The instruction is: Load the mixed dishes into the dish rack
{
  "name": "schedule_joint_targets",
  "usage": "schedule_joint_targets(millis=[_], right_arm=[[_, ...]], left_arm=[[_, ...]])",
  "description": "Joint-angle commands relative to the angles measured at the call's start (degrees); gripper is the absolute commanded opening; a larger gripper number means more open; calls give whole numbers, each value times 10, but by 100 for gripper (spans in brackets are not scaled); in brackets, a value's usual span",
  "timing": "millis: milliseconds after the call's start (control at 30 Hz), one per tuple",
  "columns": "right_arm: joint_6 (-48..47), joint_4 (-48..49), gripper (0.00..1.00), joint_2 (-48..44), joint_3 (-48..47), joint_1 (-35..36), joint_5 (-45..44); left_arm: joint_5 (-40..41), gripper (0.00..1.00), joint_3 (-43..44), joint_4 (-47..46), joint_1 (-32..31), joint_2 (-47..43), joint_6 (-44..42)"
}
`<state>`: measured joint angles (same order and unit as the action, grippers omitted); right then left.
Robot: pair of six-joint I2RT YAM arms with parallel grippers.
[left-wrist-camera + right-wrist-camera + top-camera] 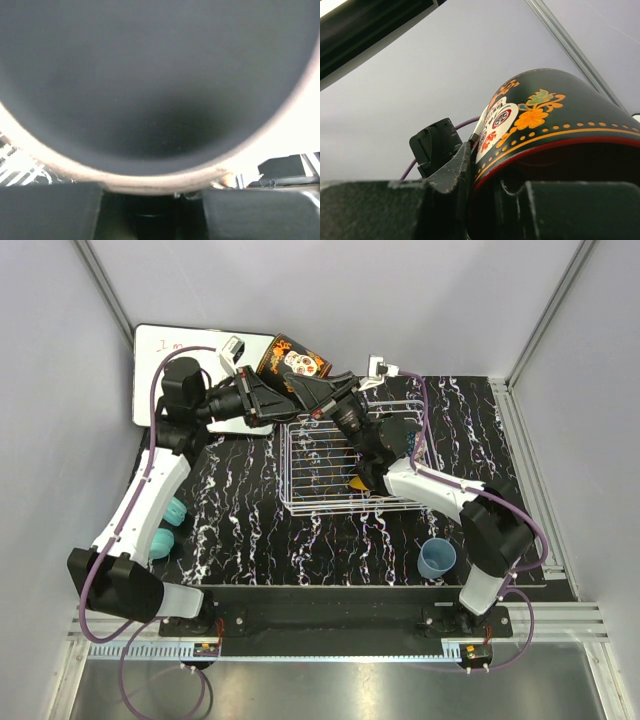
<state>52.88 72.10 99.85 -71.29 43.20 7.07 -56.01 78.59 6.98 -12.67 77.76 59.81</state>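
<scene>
The black mug (291, 361) with a red inside and orange flowers hangs in the air over the back left corner of the dish rack (330, 475), held between both arms. My right gripper (328, 392) is shut on its rim (555, 142), one finger inside the red mouth. My left gripper (262, 395) closes on the mug from the other side; its dark bottom (150, 90) fills the left wrist view just above the fingers (50, 212). A light-blue cup (437, 558) stands on the mat at the front right. A yellow plate (358, 483) shows in the rack under my right arm.
A whiteboard (165, 350) lies at the back left. Teal headphones (166, 530) sit beside my left arm. The marbled black mat (250, 530) covers the table, with grey walls on three sides.
</scene>
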Motion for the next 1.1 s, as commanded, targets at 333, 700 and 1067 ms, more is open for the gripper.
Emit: schedule_joint_targets(millis=[333,700,1067], right_arm=[[62,26,42,-97,62,44,98],[67,-7,71,-148,138,2,102],[3,-173,96,-357,278,-64,88]], left_arm=[[7,0,26,-140,27,5,7],[13,0,88,-97,30,16,-42],[96,0,102,149,32,-14,-332]])
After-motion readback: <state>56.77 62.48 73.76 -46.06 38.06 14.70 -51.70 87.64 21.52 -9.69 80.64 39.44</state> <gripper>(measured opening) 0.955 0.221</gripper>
